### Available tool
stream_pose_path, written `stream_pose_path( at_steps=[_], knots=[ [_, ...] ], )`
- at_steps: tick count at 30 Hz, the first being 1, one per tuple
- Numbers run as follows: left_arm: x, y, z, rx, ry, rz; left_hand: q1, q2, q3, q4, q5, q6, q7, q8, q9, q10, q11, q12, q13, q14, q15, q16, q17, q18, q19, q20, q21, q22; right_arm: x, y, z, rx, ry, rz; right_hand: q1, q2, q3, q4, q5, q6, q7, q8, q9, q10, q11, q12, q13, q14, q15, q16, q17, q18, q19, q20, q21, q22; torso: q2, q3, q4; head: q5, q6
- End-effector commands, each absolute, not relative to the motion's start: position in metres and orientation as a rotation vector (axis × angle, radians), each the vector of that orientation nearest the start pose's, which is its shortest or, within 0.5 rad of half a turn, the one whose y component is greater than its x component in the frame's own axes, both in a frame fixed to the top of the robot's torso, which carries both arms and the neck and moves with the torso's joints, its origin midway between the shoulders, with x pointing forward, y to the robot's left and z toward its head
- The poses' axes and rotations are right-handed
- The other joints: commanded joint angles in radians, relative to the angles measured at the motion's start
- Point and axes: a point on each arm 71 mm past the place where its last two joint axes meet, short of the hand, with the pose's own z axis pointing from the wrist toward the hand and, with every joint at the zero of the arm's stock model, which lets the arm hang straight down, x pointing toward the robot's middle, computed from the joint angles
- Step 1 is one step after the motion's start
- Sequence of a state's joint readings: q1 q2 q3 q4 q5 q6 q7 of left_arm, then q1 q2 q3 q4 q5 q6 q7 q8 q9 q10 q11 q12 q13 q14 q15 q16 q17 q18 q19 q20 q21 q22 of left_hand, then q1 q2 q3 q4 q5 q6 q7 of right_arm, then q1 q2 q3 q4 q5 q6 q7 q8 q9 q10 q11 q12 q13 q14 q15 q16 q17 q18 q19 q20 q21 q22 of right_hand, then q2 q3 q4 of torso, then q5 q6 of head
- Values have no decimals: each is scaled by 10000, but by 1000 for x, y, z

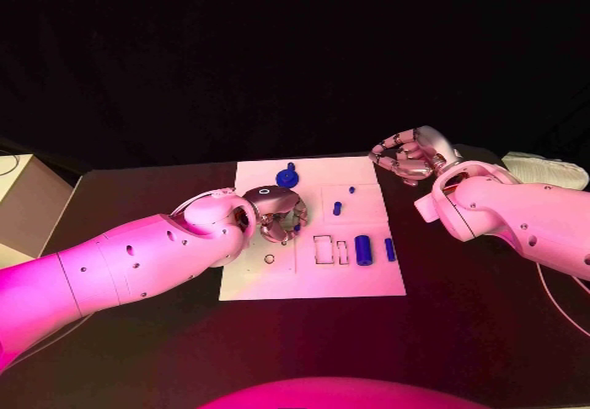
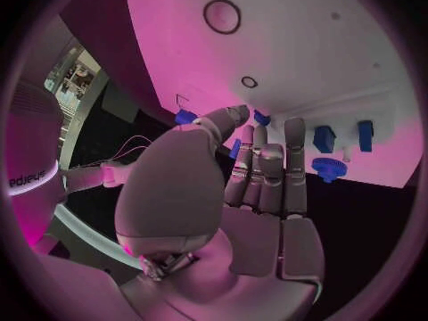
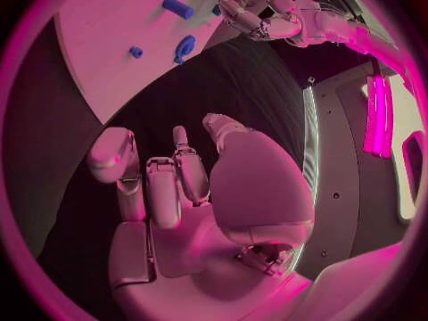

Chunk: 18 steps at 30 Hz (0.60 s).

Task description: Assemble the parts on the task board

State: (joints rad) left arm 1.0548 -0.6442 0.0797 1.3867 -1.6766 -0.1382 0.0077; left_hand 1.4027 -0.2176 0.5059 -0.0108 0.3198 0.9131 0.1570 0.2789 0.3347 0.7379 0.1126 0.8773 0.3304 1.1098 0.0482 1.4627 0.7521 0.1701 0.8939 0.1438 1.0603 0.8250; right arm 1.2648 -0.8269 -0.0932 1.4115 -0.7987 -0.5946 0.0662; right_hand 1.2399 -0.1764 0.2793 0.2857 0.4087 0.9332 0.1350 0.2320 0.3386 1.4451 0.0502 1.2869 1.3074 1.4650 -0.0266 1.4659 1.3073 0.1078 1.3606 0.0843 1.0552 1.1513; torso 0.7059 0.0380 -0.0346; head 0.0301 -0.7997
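The white task board (image 1: pixel 246 285) lies mid-table. My left hand (image 1: pixel 277 213) hovers over its left middle. In the left wrist view a small blue part (image 2: pixel 235 148) lies on the board beyond the thumb and the fingers (image 2: pixel 267 171). A round blue gear-like part (image 1: pixel 288 177) rests at the board's far edge. A blue cylinder (image 1: pixel 363 250) and a blue bar (image 1: pixel 390 249) lie at the near right, with a blue peg (image 1: pixel 337 208) further back. My right hand (image 1: pixel 412 155) hangs off the board's far right corner, its fingers curled in on nothing.
Rectangular recesses (image 1: pixel 323 250) and a small round hole (image 1: pixel 269 258) mark the board near my left hand. A pale crumpled object (image 1: pixel 541 169) lies at the far right of the table. A beige box (image 1: pixel 25 204) stands at the left edge.
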Motion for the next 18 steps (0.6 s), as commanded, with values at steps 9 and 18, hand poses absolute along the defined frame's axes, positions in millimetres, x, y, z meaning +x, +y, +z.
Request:
stream_pose_path(
  at_steps=[9, 18],
  knots=[
    [486, 126, -231, 4301, 17742, -6920, -163, -15, 18, 228, -1, -182, 30, 15, 5, -278, 12, 64, -25, -33, 16, 50, -129, 149, 102, 35, -146, -105, 516, -240, -167, 4815, 14675, 8568, 101, 31, 40, 5, 32, -68, 19, 57, 13, -1, 6, 12, 824, 498, 71, -18, 1332, 41, 31, -6, -21, 2, -3, 4, -2, 19, -7],
    [489, 128, -235, 4233, 18098, -6672, -204, -50, 79, 455, 0, -292, 115, 7, 2, -378, 88, -287, -293, -224, 83, -11, -441, 147, 129, 89, -290, -214, 516, -240, -167, 4811, 14673, 8574, 101, 31, 40, 5, 32, -68, 19, 57, 13, -1, 6, 12, 824, 498, 71, -18, 1332, 41, 31, -6, -21, 2, -1, 7, -1, 8, 2]
  ],
)
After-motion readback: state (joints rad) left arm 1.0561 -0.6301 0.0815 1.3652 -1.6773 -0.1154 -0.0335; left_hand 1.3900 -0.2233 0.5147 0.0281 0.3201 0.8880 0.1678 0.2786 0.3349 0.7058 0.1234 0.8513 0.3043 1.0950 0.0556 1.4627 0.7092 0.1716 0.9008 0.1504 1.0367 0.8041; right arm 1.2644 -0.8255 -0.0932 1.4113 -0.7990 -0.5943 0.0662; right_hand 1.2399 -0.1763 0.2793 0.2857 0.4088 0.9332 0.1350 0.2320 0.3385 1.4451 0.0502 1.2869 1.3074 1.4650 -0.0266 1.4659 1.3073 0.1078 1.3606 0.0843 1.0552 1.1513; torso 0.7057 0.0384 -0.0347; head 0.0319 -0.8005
